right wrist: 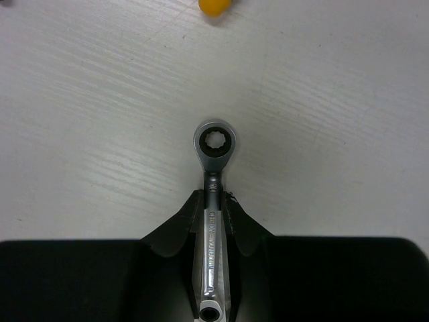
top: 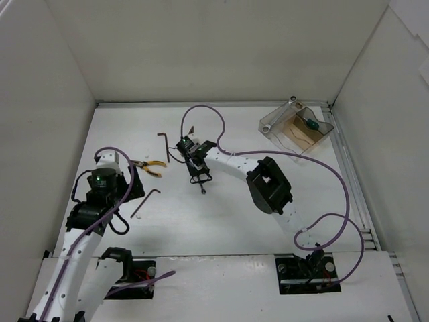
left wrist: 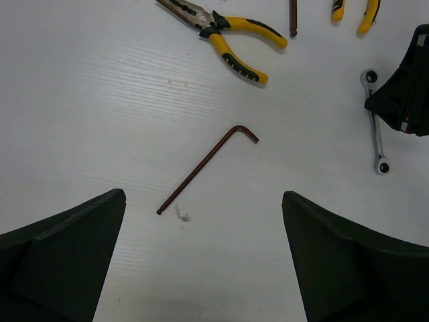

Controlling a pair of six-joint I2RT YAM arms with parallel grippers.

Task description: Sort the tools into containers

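While my right claw [right wrist: 213,221] grips a ratchet wrench [right wrist: 214,144], the green screwdriver [top: 312,124] sits in the clear box [top: 275,124]. Pliers [left wrist: 228,37] and hex keys [left wrist: 204,168] wait on the worktop [top: 221,228]; my left claw [left wrist: 204,221] gapes.

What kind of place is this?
Probably a robot lab's test booth: plain white walls box in a white table, a left arm and right arm stand at its near edge, and pliers lie out for sorting.

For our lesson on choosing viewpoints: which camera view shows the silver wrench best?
The right wrist view: the wrench fills the centre, its ratchet ring and stamped shaft sharp, clamped in the right gripper. The left wrist view shows it small, partly covered; the top view shows only a tiny sliver.
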